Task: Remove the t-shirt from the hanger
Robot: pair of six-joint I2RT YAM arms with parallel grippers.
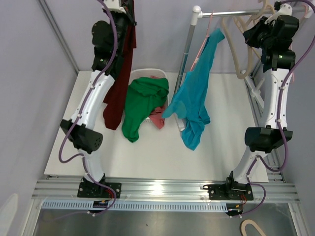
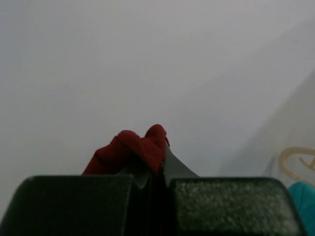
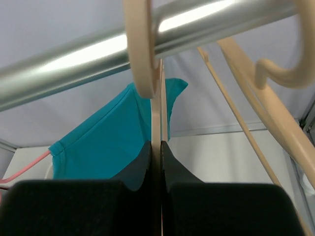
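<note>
Left wrist: left tool (image 2: pixel 156 169) clamps bunched dark-red t-shirt (image 2: pixel 130 147); right wrist: right tool (image 3: pixel 156 150) pinches beige hanger (image 3: pixel 137 44).

Bright, even, diffuse lighting.
Glare streaks the metal rail (image 3: pixel 98 54) and near frame (image 1: pixel 157 187); wrist views blur close foreground; shadows soft.

Glossy metal rail (image 3: pixel 98 54), smooth plastic hanger (image 3: pixel 139 59), cloth t-shirt (image 2: pixel 140 147) (matt).
</note>
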